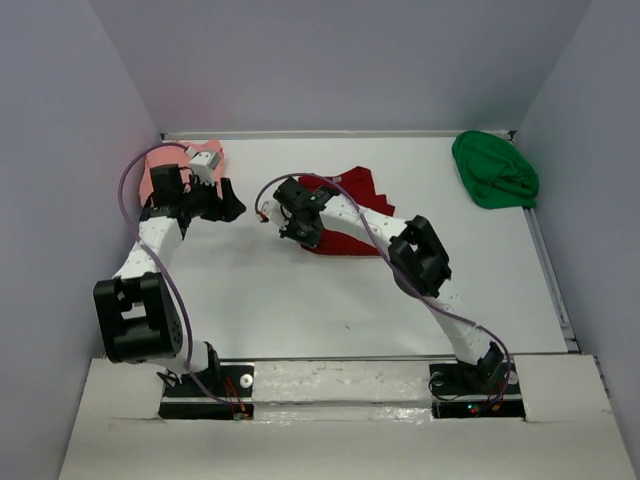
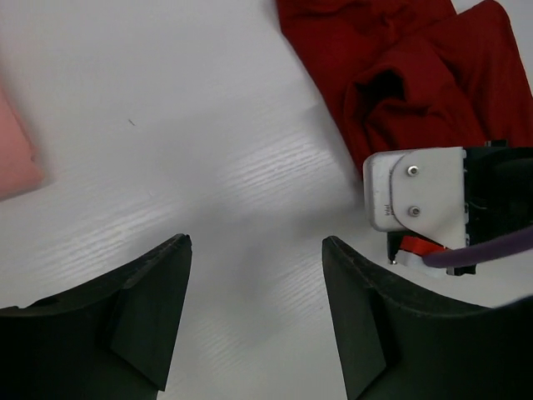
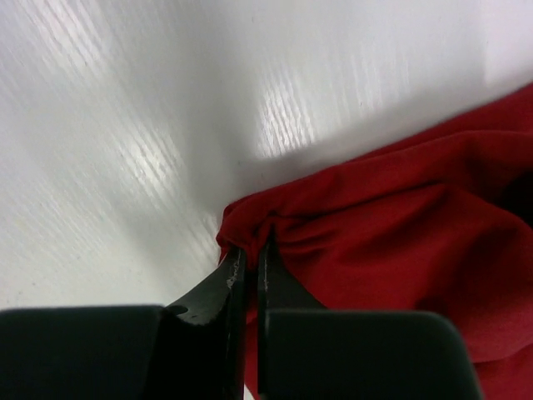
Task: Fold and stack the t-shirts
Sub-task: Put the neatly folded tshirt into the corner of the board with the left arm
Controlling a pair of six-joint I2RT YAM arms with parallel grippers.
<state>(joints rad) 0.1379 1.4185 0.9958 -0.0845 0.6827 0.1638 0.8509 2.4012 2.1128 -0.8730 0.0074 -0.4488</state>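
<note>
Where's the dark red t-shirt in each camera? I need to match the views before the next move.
Top external: dark red t-shirt mid-table, toward the far side, partly under the right arm.
Left wrist: upper right, beyond the open left gripper.
Right wrist: lower right, its edge pinched in the right gripper.
Shared landmark: the right gripper at the shirt's edge; the left wrist view shows its white housing.

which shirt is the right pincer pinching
The dark red shirt, mid-table: the right pincer is shut on its edge. The pink shirt lies far left, the green shirt far right.
</note>
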